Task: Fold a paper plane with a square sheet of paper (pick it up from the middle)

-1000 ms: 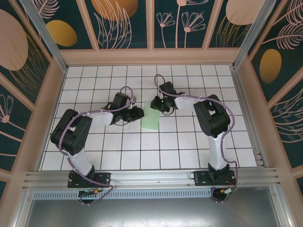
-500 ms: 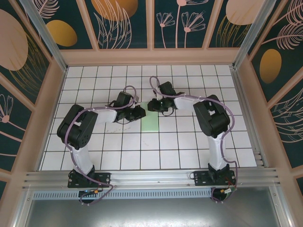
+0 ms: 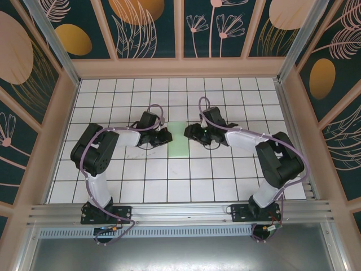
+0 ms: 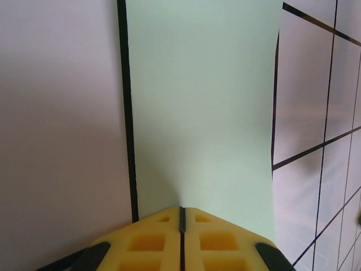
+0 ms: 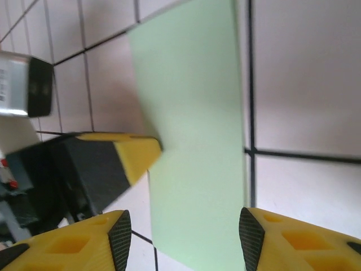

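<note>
The pale mint-green sheet of paper (image 3: 179, 140) (image 4: 203, 101) (image 5: 197, 124) lies on the white gridded surface (image 3: 214, 175) between my two grippers. It's plain and smooth, a narrow rectangle with its long side running away from my bases. My left gripper (image 3: 167, 136) (image 4: 181, 217) (image 5: 144, 149) is pinched shut on its left edge, where the paper lies flat. My right gripper (image 3: 189, 132) (image 5: 184, 226) sits at the right edge, jaws apart, holding nothing.

White desk (image 3: 113, 90) gridded with black lines, evenly lit, soft shadows. Enclosed on three sides by the back wall (image 3: 152, 28), left wall (image 3: 22, 96) and right wall (image 3: 338, 113): dark teal panels printed with pale leaves, flowers and orange-peach ovals, framed in light wood. Aluminium posts (image 3: 53, 39) set in upper corners. Aluminium rail (image 3: 180, 212) across lower frame, grey metal sheet (image 3: 180, 254) below it.
</note>
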You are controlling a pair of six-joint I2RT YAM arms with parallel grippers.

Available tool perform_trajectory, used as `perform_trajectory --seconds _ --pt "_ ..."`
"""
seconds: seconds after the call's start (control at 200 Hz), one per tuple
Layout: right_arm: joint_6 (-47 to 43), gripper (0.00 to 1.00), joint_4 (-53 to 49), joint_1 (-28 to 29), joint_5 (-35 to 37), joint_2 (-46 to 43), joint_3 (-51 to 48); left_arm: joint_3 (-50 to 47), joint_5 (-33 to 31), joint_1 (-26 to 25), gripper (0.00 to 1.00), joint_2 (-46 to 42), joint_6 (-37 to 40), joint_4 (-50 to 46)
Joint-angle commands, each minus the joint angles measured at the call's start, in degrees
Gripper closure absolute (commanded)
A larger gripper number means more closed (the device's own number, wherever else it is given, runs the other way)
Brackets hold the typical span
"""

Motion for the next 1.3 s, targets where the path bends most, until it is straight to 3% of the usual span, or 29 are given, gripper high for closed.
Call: perform_trajectory --seconds 0.0,0.245,1.296 --pt "6.45 0.43 0.83 0.38 0.81 -2.05 -2.83 -1.25 -3.43 -0.36 0.92 1.44 1.5 -2.83" --pt "9.31 0.45 0.59 3.82 1.14 -0.21 -3.46 -2.29 -4.82 -0.37 0.93 1.97 1.34 -3.01" --pt "7.6 0.53 2.29 5.43 -3.12 4.5 -2.27 -2.04 -4.56 -0.37 0.94 2.28 1.25 -2.97"
